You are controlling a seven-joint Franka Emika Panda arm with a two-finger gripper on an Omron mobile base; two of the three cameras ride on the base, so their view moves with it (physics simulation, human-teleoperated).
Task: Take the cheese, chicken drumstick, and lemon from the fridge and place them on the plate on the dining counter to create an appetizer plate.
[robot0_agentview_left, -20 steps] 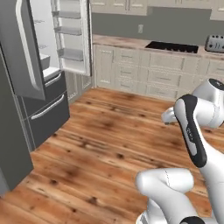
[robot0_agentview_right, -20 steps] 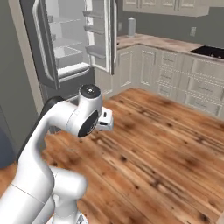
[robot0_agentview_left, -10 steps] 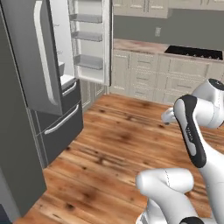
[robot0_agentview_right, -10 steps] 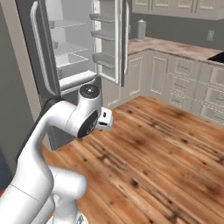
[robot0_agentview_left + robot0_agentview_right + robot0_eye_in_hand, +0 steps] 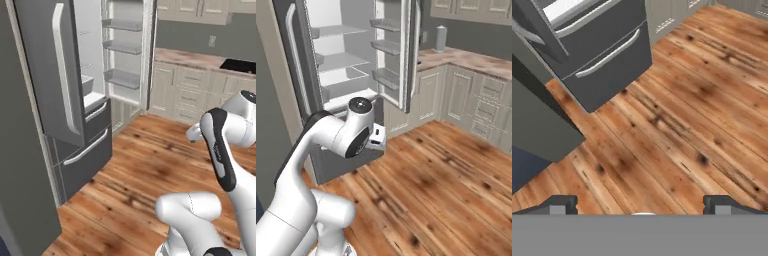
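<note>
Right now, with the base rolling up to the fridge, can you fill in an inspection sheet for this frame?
Surface: wooden plank floor ahead; no work surface within reach.
Job's things: fridge stands with both upper doors open, white interior and grey shelves showing; cheese, drumstick, lemon and plate nothing seen.
Clutter: nothing seen on the floor.
Hand: hand open and empty, pointing down at the floor near the fridge's lower drawers.
Cables: nothing seen.
Surroundings: pale cabinets under a stone counter, a dark cooktop, a grey canister on the counter.
</note>
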